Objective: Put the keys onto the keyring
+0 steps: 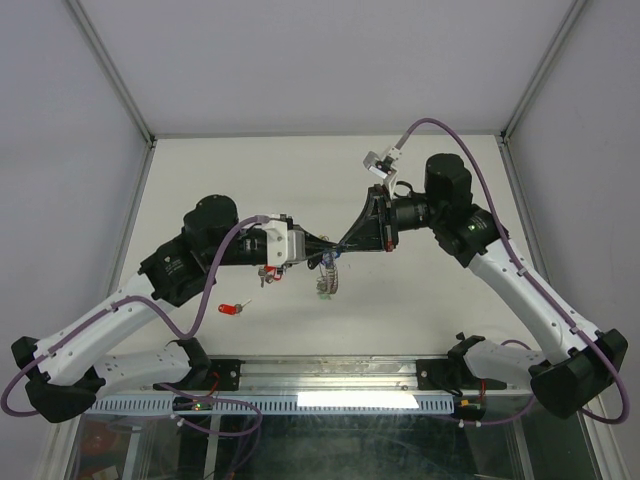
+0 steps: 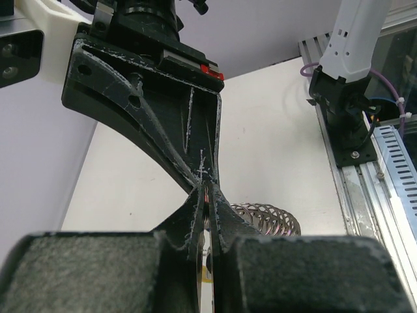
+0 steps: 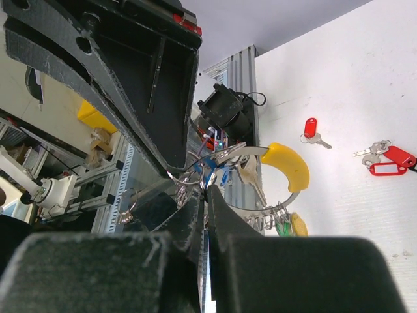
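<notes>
Right gripper (image 3: pixel 207 190): closed tight. The keyring (image 3: pixel 189 175) wire comes out right at its tips, so you appear to be pinching the ring.
Left gripper (image 2: pixel 206 194): closed narrow, tip to tip with the right one. A sliver of metal sits between its fingers (image 2: pixel 225 225); you cannot tell which piece it is.
Keyring place: at the meeting tips, up off the table (image 1: pixel 250 180).
Done: several keys (image 3: pixel 251 173) hang just below the tips, blue and green tags among them, beside a yellow piece (image 3: pixel 287 164) and a coil (image 2: pixel 264 218).
Remaining: beyond the bunch, well away from the tips, a red-tag key (image 3: pixel 389 161) and a pair of red-tag keys lie loose on the table, apart from each other. By my judgement you have not threaded these yet.
Progress: partway; most keys look gathered, three are outstanding.
Right wrist view: the only one giving you the ring wire, the tag colours and all three loose keys clearly.
Left wrist view: shows the coil just past its fingers; no loose key is in it.
Top view: only here do you see the bunch hanging free under the tips, with the red-tag keys on the left gripper's side. The ring is too small to make out.
</notes>
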